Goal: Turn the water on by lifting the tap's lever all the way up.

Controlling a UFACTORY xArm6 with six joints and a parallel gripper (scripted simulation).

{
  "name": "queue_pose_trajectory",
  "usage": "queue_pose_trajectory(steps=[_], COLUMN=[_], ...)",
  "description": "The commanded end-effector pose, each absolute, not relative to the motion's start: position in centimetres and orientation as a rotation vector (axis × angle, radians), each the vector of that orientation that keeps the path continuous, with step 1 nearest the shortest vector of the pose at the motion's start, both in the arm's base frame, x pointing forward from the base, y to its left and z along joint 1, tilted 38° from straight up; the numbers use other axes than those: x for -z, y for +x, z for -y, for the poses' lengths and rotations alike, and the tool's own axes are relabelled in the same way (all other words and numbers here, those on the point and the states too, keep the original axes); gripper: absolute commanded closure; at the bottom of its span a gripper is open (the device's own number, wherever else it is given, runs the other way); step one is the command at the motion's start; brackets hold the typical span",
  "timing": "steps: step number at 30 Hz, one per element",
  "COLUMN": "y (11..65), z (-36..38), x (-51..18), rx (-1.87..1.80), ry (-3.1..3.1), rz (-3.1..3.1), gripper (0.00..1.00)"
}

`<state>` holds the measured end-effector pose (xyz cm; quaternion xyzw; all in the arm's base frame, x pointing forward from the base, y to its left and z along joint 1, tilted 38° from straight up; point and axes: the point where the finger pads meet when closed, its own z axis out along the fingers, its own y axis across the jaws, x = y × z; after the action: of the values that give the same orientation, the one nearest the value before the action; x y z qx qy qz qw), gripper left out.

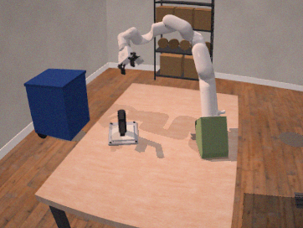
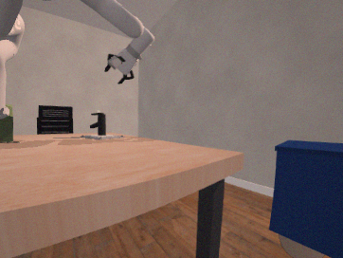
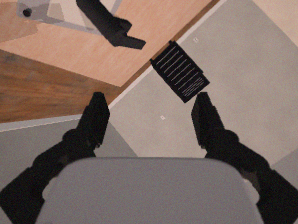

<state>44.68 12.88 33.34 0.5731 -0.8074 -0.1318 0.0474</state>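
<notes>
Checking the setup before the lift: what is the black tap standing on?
The tap stands on a pale square base plate lying on the table. What lies beneath that plate is covered.

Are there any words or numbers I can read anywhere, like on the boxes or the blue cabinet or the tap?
None: no words, numbers or signs can be read in any view.
The cardboard boxes on the shelf rack: plain.
The blue cabinet: plain.
The green base block: plain.
The tap: no markings.
The black slatted unit: only pale lines, no letters.
</notes>
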Motion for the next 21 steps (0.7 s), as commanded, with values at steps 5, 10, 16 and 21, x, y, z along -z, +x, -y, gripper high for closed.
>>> queue_pose_trajectory(steps=[5,10,16,21], y=[44.7,44.7,44.7,44.8], z=[-12.9,-12.9,-12.9,-13.5], x=[-33.5,-33.5,-33.5,-31.7], rx=[0.4,0.4,0.4,0.328], ry=[1.752,1.752,1.752,1.764], rz=[2.464,2.464,2.464,2.421], gripper=[0.0,0.0,0.0,0.0])
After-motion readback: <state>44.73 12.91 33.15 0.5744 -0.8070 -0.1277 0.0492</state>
